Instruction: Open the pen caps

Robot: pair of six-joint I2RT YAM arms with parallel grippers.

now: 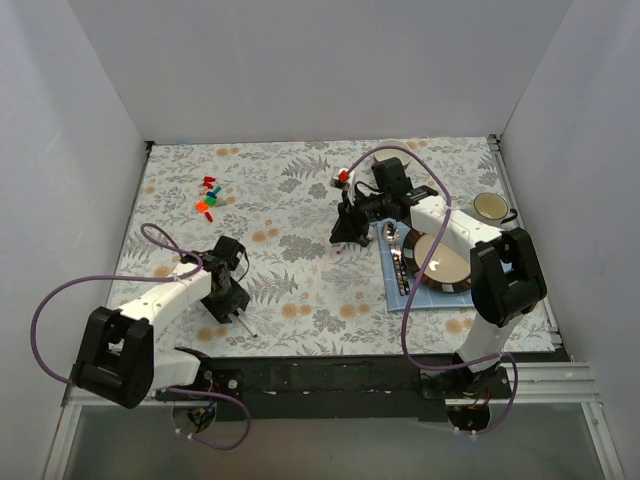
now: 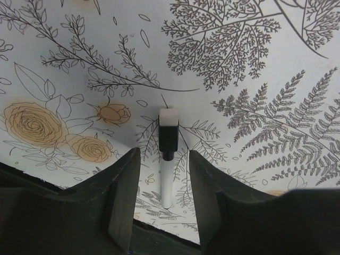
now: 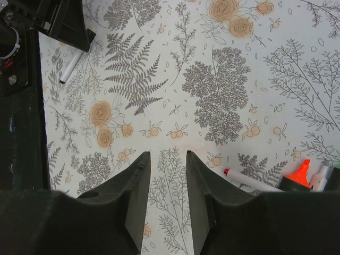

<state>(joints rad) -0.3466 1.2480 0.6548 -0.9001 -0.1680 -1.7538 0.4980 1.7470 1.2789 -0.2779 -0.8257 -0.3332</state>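
Observation:
My left gripper is open and low over the cloth. A slim white pen with a black section and a white end lies between its fingers, with a gap on each side. In the top view this pen lies at the near left, by the left gripper. My right gripper is open and empty above the floral cloth, mid-table. A white pen with a red end and an orange-tipped piece lie to its right. Loose coloured pen caps lie at the far left.
A blue mat at the right carries a brown plate and grey cutlery. A mug stands behind it. White walls close in the table on three sides. Purple cables loop off both arms.

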